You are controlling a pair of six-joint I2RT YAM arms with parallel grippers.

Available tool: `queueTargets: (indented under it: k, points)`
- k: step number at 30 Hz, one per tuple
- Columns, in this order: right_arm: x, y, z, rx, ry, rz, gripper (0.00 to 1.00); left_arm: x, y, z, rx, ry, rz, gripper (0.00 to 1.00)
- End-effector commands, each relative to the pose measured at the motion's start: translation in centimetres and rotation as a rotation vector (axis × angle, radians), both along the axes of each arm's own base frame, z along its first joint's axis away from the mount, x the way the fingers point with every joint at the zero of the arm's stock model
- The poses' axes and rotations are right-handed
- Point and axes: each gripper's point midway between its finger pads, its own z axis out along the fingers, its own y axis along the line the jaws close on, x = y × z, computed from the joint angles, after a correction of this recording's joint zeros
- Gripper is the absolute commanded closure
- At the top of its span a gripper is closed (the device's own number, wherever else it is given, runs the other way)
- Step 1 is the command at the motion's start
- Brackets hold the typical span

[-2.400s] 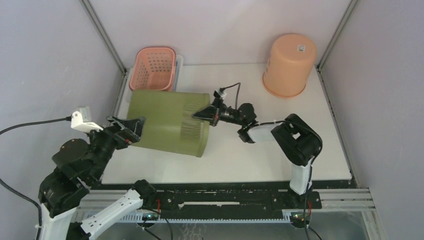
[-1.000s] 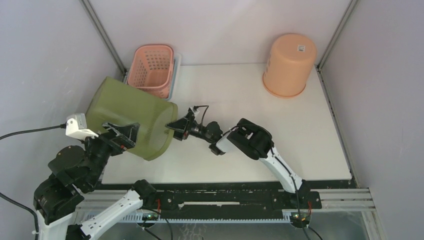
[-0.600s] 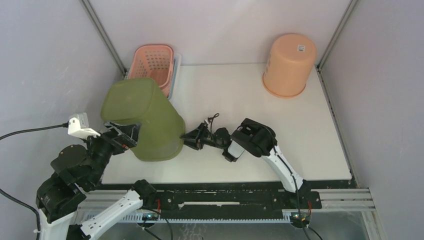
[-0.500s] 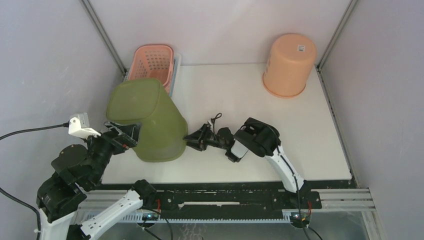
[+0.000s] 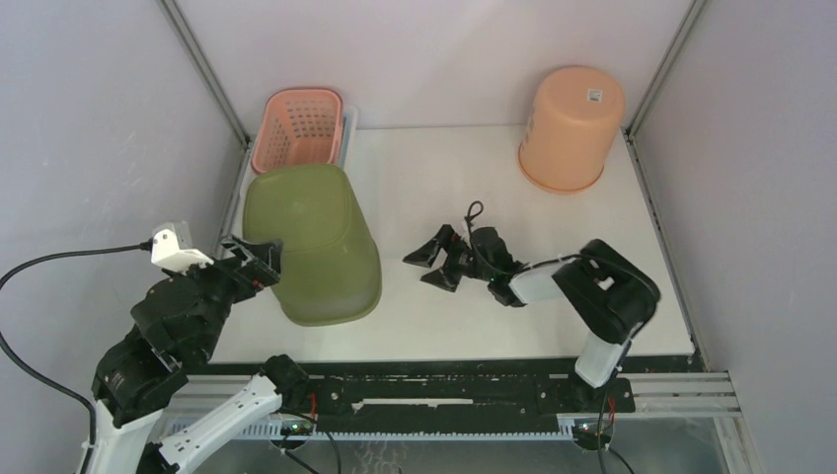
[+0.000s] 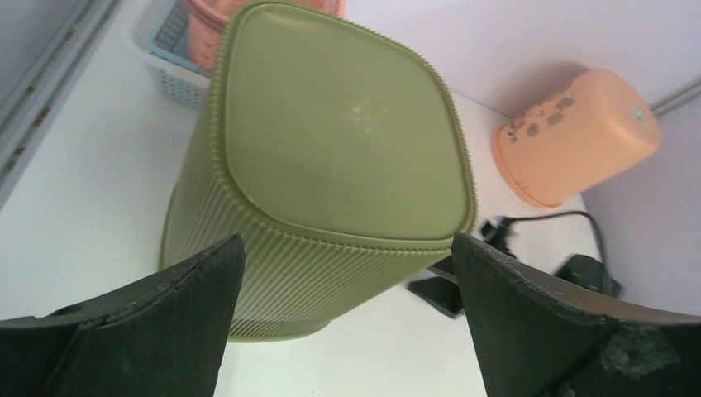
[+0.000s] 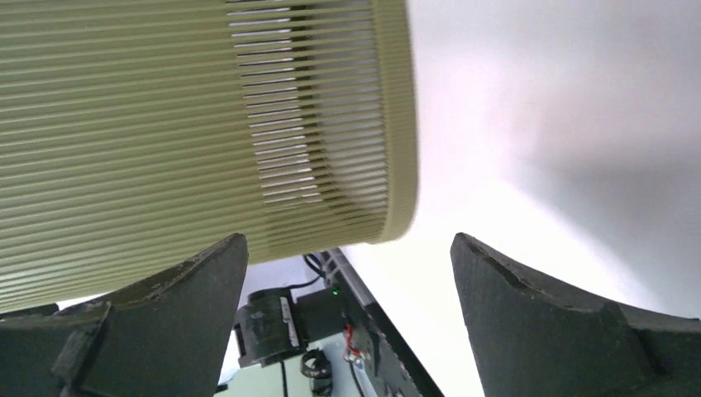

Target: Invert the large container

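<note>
Change: the large container (image 5: 314,247) now stands mouth down on the surface (image 5: 494,188) with its flat base up. A second ago it lay tipped toward the left arm, and half a second ago it was still leaning.
Left gripper (image 5: 259,259): spread wide and holding nothing, by the container's near-left wall. Whether it touches the ribbing I cannot tell. Its wrist view looks between the fingers onto the upturned base.
Right gripper (image 5: 428,265): spread wide and empty, now apart from the container on its right side. Half a second ago it was right at the rim. Its wrist view shows the ribbed wall and rim with nothing between the fingers.
Meaning for the task: the flip looks finished, with the rim seeming to sit flat and neither arm supporting it. What seems left is drawing both arms back without nudging the container.
Surface, near edge: a black rail (image 5: 444,387) carries both arm bases.
Surface, middle: a plain white top, bare between the right gripper and the far things.
Surface, far left: a pink basket (image 5: 301,128) sits just behind the container.
Surface, far right: an orange bucket (image 5: 570,123), also mouth down, stands well apart from everything else.
Room: pale lilac walls (image 5: 444,49) close in on three sides, with metal posts at the far corners.
</note>
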Motion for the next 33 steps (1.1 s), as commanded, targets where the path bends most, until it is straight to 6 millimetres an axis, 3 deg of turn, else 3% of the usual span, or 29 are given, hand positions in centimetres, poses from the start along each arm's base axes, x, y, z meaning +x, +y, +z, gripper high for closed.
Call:
queueTargets:
  k: [1, 7, 9, 12, 15, 19, 25, 31, 33]
  points:
    - [-1.3, -3.4, 0.0, -0.185, -0.09, 0.031, 0.0, 1.0, 2.6, -1.0, 0.038, 0.0, 0.18, 0.0]
    - [-2.4, -6.2, 5.1, -0.277, -0.255, 0.044, 0.0, 2.7, 3.5, -2.9, 0.107, 0.049, 0.32, 0.0]
    - [-2.9, -7.3, 6.5, -0.298, -0.281, 0.048, 0.0, 2.9, 4.7, -3.3, 0.093, 0.036, 0.408, 0.0]
    - [-3.5, -8.7, 8.3, -0.301, -0.322, 0.045, 0.0, 2.3, 6.5, -3.5, 0.004, -0.027, 0.509, 0.0]
    - [-4.0, -9.6, 9.2, -0.303, -0.342, 0.047, 0.0, 2.6, 6.6, -3.3, -0.095, -0.125, 0.52, 0.0]
    - [-4.7, -10.1, 10.0, -0.296, -0.363, 0.064, 0.0, 6.0, 3.3, -3.7, -0.061, -0.095, 0.413, 0.0]
    - [-5.0, -11.8, 11.1, -0.303, -0.394, 0.048, 0.0, 11.6, -5.3, -5.7, -0.044, -0.062, 0.062, 0.03]
    - [-5.1, -14.3, 11.6, -0.354, -0.409, -0.004, 0.0, 15.8, -10.2, -7.8, -0.065, -0.024, -0.068, 0.04]
    - [-5.2, -15.1, 12.3, -0.374, -0.431, -0.025, 0.0, 17.3, -12.4, -7.5, -0.094, -0.045, -0.134, 0.04]
